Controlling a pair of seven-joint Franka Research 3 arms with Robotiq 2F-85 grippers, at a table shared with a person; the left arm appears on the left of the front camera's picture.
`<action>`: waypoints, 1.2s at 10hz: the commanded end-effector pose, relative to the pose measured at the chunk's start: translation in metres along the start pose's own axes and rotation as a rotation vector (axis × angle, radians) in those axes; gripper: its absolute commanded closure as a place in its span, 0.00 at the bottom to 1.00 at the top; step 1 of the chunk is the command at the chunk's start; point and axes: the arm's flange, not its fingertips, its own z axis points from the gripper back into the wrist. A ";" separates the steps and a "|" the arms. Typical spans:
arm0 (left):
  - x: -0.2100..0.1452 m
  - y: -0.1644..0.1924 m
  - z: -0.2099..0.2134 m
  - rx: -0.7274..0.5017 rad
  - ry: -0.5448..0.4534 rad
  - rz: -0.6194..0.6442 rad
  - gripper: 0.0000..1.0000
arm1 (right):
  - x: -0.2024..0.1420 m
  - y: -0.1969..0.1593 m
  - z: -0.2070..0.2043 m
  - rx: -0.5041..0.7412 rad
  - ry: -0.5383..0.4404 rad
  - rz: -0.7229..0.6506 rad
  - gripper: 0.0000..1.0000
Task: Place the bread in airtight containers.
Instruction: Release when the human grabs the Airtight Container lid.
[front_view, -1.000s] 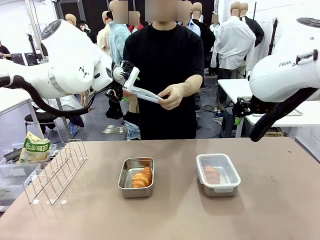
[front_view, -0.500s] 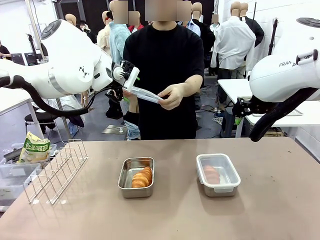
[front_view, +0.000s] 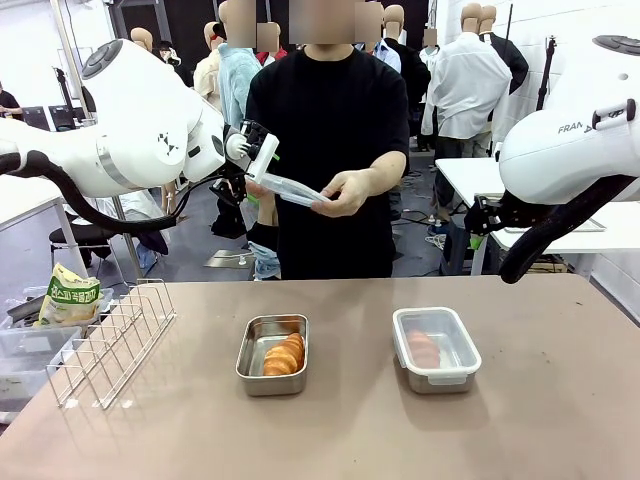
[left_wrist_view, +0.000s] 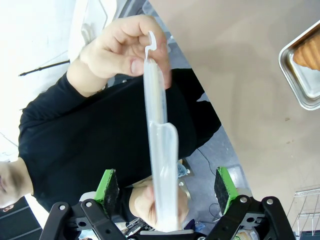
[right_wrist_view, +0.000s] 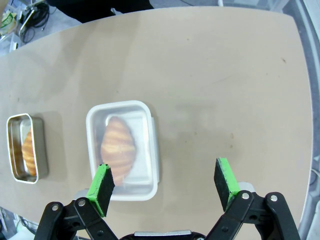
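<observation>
Front view: on the brown counter (front_view: 520, 420), an uncovered rectangular stainless-steel tin (front_view: 272, 354) is sitting left of centre with a golden-brown ridged roll (front_view: 284, 354) lying in it. To its right, a matching tin covered by a translucent clip-on lid (front_view: 435, 348) is holding a second roll (front_view: 424, 348). A wire rack (front_view: 113, 342) is standing at the far left. Above the counter's far edge, the person's hand (front_view: 345, 190) is holding a loose translucent plastic lid (front_view: 290, 189) beside the left end effector (front_view: 262, 160).

Left wrist view: the left end effector's green pads (left_wrist_view: 222, 184) are standing wide apart, the lid (left_wrist_view: 161, 150) passing edge-on between them without touching either.

Right wrist view: the right end effector (right_wrist_view: 166, 185) is hanging wide open above the covered tin (right_wrist_view: 125, 148).
</observation>
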 end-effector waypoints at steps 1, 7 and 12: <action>-0.001 0.001 0.001 0.006 0.004 -0.001 0.00 | 0.000 -0.001 -0.001 0.002 0.003 -0.001 0.00; -0.001 0.001 0.001 0.006 0.004 -0.001 0.00 | 0.000 -0.001 -0.001 0.002 0.003 -0.001 0.00; -0.001 0.001 0.001 0.006 0.004 -0.001 0.00 | 0.000 -0.001 -0.001 0.002 0.003 -0.001 0.00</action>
